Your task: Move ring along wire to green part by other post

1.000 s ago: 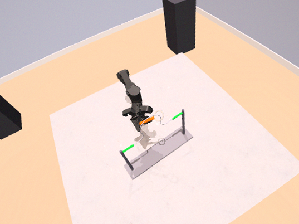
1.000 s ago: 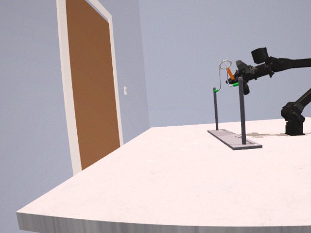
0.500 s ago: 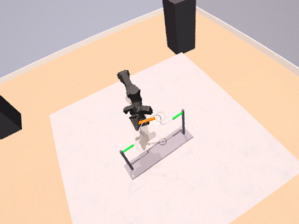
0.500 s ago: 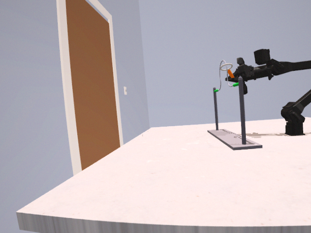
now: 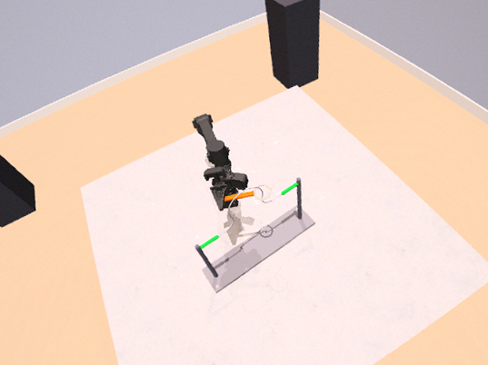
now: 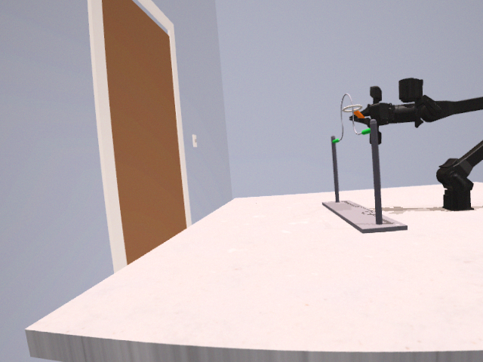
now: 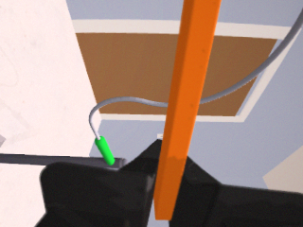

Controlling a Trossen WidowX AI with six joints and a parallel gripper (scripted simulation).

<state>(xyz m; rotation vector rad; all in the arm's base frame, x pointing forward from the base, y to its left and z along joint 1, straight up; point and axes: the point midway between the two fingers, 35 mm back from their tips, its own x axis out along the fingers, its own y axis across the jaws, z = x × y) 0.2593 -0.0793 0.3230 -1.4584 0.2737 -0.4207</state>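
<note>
Above the flat grey base plate (image 5: 264, 255) (image 6: 351, 219), a smooth, thin grey wire (image 5: 232, 222) (image 6: 342, 121) (image 7: 128, 99) spans two upright, dark cylindrical posts, the near post (image 5: 206, 261) (image 6: 376, 175) and the far post (image 5: 299, 198) (image 6: 335, 171) as the exterior view shows them. The wire bends in rounded curves and rises to a tall arch. Each end carries a thicker, bright green sleeve, one at the near post (image 5: 209, 242) (image 6: 365, 131) and one at the far post (image 5: 290, 187) (image 6: 336, 140). The table top (image 5: 299, 295) (image 6: 241, 280) is pale and faintly mottled, with a streaked grey edge.

The orange handle (image 5: 239, 196) (image 6: 359, 114) (image 7: 182, 113) is a straight, flat-faced bar with sharp edges. I have the gripper (image 5: 227, 198) (image 6: 355, 115) (image 7: 163, 145) clamped on it; the black fingers press its lower end in the wrist view. The pale, round ring (image 5: 270, 191) (image 6: 352, 111) joins the handle's opposite end, out beyond the fingertips. It lies nearly level in the exterior view, beside the arch and between the two posts, away from both green sleeves. I cannot tell from these views whether the ring touches the wire.
</note>
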